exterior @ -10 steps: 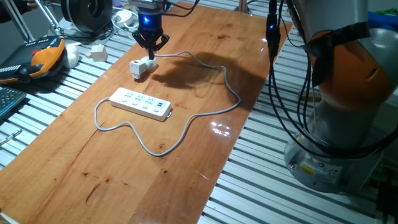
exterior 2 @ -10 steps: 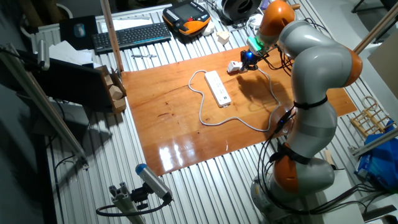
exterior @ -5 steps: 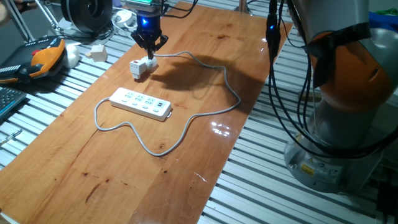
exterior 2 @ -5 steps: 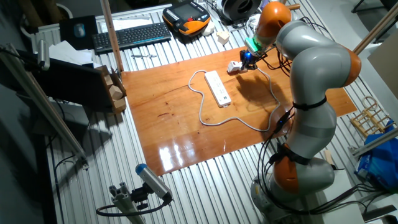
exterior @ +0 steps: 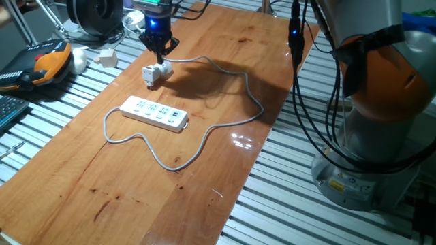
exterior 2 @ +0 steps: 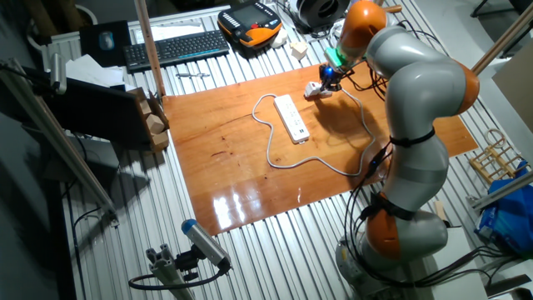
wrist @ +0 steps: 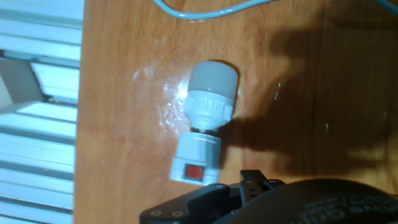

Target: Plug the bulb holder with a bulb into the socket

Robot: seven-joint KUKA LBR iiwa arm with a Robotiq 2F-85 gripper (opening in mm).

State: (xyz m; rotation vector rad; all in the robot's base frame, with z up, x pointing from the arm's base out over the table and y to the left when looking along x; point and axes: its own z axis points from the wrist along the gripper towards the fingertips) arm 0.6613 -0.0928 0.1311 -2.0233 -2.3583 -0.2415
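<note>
- Claw point(exterior: 161, 57) just above bulb holder point(exterior: 155, 72), prongs shut, gripping nothing.
- Bulb holder lying flat on wooden surface point(exterior: 204, 177), bulb point(wrist: 212, 79) on one end.
- Socket point(exterior: 154, 113) nearby, apart from holder.

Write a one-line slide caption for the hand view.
Hand camera looking down on the bulb holder, with its bulb, lying on the wooden table near the grey cable.

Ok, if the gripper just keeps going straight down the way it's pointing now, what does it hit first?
Most likely the bulb holder: the hand view looks right down on it and its bulb, lying on the wooden table. The gripper hangs just above it. Exact depth is unclear, so a finger may meet the wood beside it.
</note>
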